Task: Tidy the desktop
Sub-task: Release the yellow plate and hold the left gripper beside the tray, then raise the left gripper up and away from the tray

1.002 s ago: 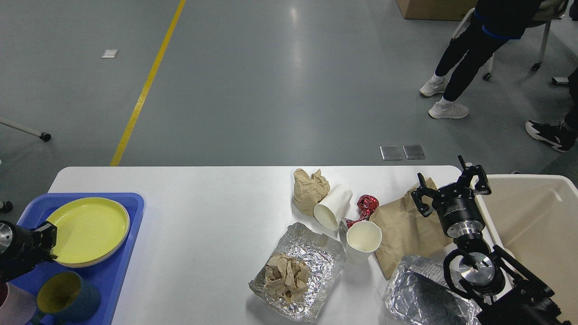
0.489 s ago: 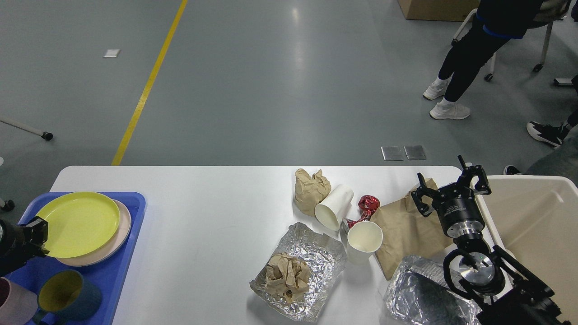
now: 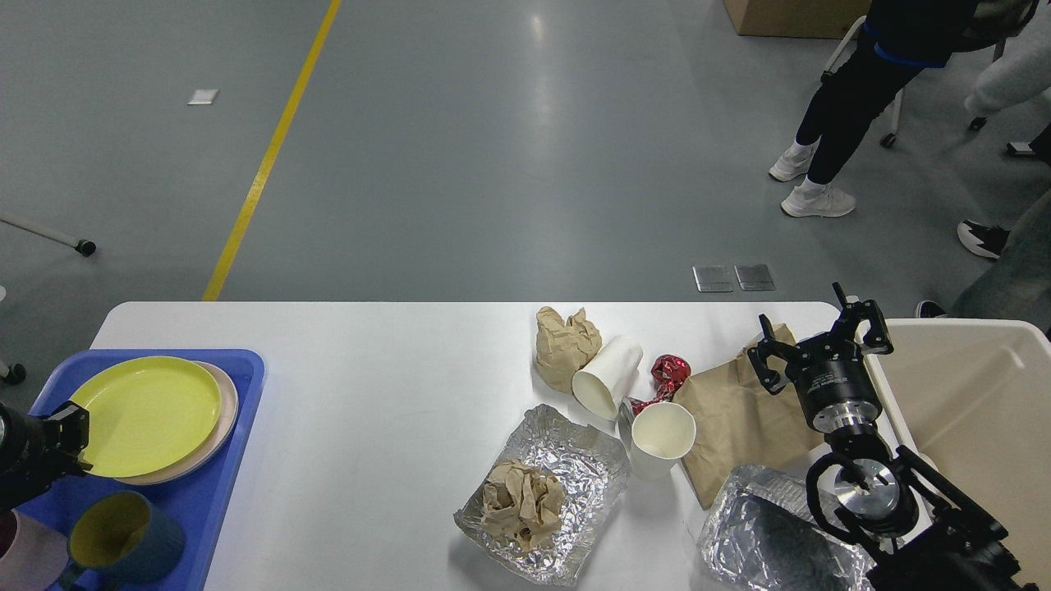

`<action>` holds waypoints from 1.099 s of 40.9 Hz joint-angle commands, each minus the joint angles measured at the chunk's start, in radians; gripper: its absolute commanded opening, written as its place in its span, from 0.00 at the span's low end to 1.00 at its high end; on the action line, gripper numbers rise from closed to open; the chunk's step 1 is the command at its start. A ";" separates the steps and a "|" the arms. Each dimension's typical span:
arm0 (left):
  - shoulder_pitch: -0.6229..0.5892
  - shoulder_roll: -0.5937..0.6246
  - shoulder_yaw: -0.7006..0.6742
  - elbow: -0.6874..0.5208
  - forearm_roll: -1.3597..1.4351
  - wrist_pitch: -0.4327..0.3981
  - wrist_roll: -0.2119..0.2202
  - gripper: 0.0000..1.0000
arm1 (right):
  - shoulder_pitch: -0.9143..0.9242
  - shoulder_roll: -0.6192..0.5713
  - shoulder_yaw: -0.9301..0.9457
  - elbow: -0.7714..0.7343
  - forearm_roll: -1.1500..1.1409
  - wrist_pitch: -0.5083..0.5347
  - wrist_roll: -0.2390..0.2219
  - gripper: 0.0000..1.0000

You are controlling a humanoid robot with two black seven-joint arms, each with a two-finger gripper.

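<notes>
The white desktop (image 3: 369, 369) fills the lower view. At its left end, my left gripper (image 3: 70, 435) grips the near-left rim of a yellow plate (image 3: 148, 414), which rests on a beige plate (image 3: 226, 406) in the blue tray (image 3: 242, 468). My right gripper (image 3: 821, 335) is open and empty, held over the right edge of a flat brown paper bag (image 3: 735, 423). Rubbish lies in the right half: a crumpled brown paper (image 3: 565, 343), a tipped paper cup (image 3: 608, 376), a red foil wrapper (image 3: 667, 371), an upright paper cup (image 3: 662, 437) and a foil sheet (image 3: 583, 460) holding a paper wad (image 3: 521, 502).
A beige bin (image 3: 969, 410) stands off the table's right end, beside my right gripper. A foil tray (image 3: 764, 533) lies at the front right under my right arm. A blue mug (image 3: 123, 542) stands in the tray's near part. People stand on the floor at the far right.
The yellow plate slid left with my left gripper, baring the beige plate beneath, then came a little back to the right. The right arm has not moved.
</notes>
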 commanded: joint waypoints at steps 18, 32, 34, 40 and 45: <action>-0.006 0.000 0.000 -0.001 0.001 0.000 -0.004 0.95 | 0.000 0.000 0.000 0.000 0.000 0.000 0.000 1.00; -0.186 0.051 0.003 -0.038 0.001 -0.107 0.001 0.95 | 0.000 0.000 0.000 0.000 0.000 0.000 0.000 1.00; -0.214 0.063 0.000 -0.039 0.001 -0.127 -0.005 0.95 | 0.000 0.000 0.000 0.000 0.000 0.000 0.000 1.00; -0.296 0.108 -0.075 -0.041 0.001 -0.190 0.009 0.95 | 0.000 0.000 0.000 0.000 0.000 0.000 0.000 1.00; -0.288 0.151 -0.209 -0.038 0.001 -0.200 -0.010 0.96 | 0.000 0.000 0.000 0.000 0.000 0.000 0.000 1.00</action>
